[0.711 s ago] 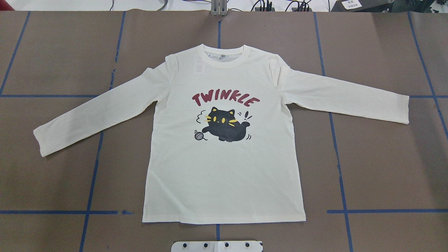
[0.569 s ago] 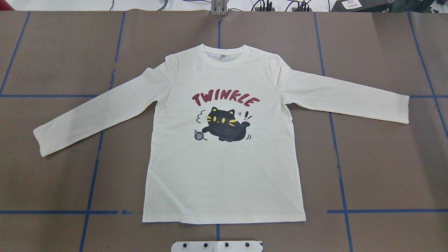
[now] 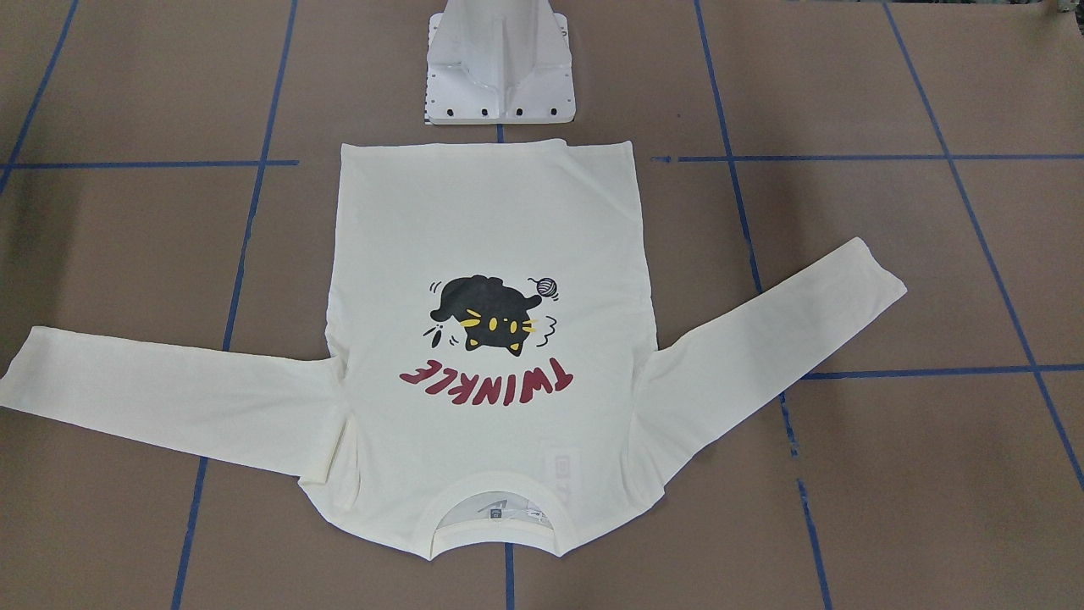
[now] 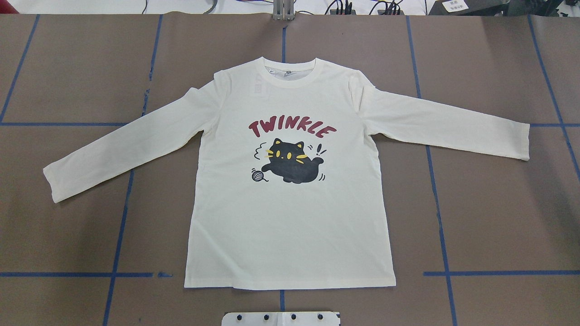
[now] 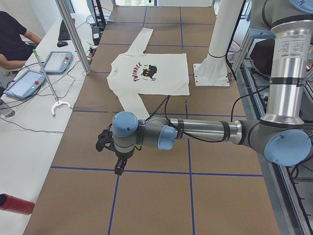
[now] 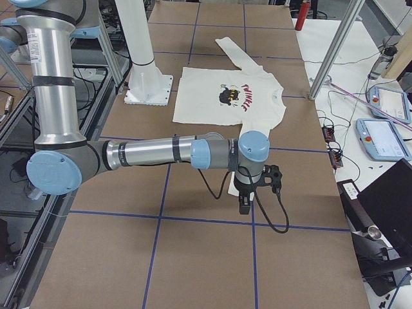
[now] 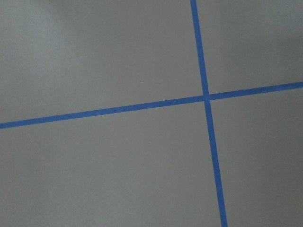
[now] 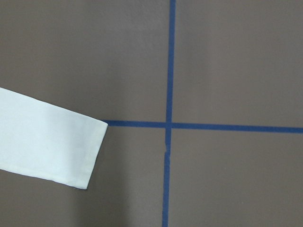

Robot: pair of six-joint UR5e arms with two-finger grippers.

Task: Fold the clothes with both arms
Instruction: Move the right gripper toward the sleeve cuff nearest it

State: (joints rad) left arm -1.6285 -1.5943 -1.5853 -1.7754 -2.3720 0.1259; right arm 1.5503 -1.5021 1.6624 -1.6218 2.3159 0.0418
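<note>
The cream-white long-sleeved shirt (image 4: 290,226) lies flat and print-up in the middle of the table, both sleeves spread outward; its black cat and dark red "TWINKLE" face up (image 3: 487,220). Neither arm appears in the overhead or front views. In the exterior left view my left gripper (image 5: 118,169) hangs over bare table well short of the shirt (image 5: 161,81). In the exterior right view my right gripper (image 6: 244,205) hovers just past the near sleeve's end. The right wrist view shows that sleeve cuff (image 8: 52,142) on the table. I cannot tell whether either gripper is open or shut.
The white pedestal base (image 3: 500,76) stands just behind the shirt's hem. Blue tape lines (image 7: 206,98) cross the brown table cover. A person (image 5: 12,36) sits at a side bench with teach pendants (image 5: 56,61). A red cylinder (image 5: 14,203) lies at the near corner.
</note>
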